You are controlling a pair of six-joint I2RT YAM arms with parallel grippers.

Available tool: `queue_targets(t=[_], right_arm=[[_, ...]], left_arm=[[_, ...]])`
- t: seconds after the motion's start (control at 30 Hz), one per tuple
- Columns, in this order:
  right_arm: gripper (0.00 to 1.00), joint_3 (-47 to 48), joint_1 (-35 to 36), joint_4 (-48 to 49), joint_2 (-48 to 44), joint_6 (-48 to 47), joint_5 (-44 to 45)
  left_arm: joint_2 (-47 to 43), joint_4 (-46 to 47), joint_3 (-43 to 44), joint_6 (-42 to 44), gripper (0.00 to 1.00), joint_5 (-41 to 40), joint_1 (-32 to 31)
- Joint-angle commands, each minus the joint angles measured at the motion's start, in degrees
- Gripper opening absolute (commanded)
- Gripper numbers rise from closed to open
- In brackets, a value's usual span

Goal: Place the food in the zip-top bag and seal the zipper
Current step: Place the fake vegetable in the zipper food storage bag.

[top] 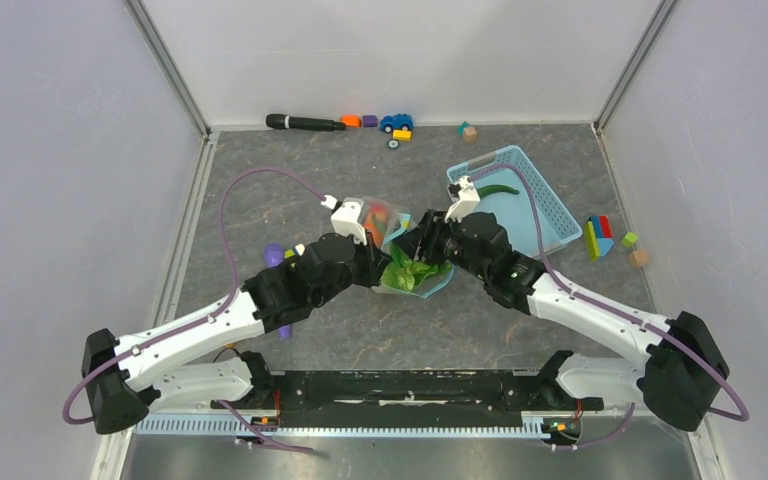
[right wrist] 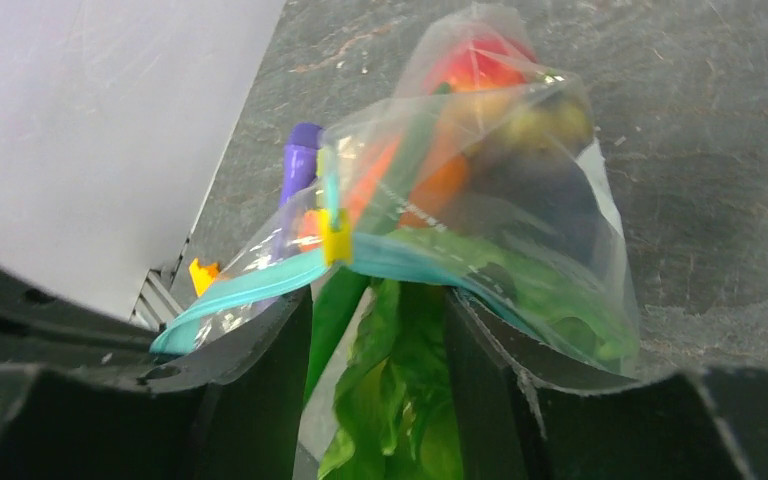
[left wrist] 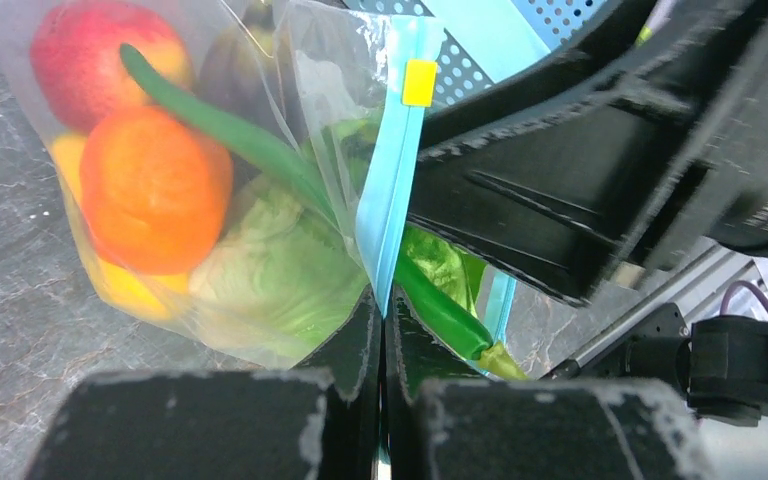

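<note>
both arms angle inward and meet over the middle of the table [top: 360, 325], at the bag [top: 378, 215]. the left gripper [left wrist: 382, 315] is pressed together on the thin teal zipper [left wrist: 388, 200]. the right gripper [right wrist: 378, 330] stands spread, with crinkly lettuce [right wrist: 400, 400] hanging between its jaws. the clear, floppy plastic holds a smooth orange [left wrist: 155, 190], a round red fruit [left wrist: 90, 45] and a long green pod [left wrist: 250, 140].

Diffuse overhead light is casting soft shadows on the mottled grey bench [top: 410, 330]. Glare is streaking the clear floppy plastic zip-top bag [right wrist: 570, 200]; the black right gripper [right wrist: 378, 315] is blurring at close range.
</note>
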Motion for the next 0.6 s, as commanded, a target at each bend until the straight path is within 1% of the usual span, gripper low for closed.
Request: queue_targets(t=[0.0,0.3,0.37,0.43,0.5,0.57], right_arm=[[0.56,4.51,0.35,-1.06,-3.74,-7.06,-5.42],[0.58,5.38,0.43,-8.59,-11.21,-17.75,-14.20],[0.57,5.62,0.49,-12.35,-12.18,-21.33,-16.63],[0.58,5.15,0.45,-15.11,-14.19,-23.84,-14.42],[0.60,4.38,0.38,-16.12,-16.42,-24.57,-8.15],[0.67,3.68,0.40,-16.38,-18.90,-24.96,-3.81]], left_arm=[[-1.98,-0.03,2.76,-2.71,0.02,-4.06,0.07],[-1.72,-0.57,4.15,-2.57,0.02,-4.57,1.01],[-1.66,-0.86,4.37,-2.42,0.02,-4.51,1.03],[-1.80,-1.09,4.27,-2.44,0.02,-4.88,1.10],[-1.94,-1.10,4.25,-2.46,0.03,-4.90,1.24],[-1.65,-1.42,4.71,-2.37,0.03,-4.74,1.37]])
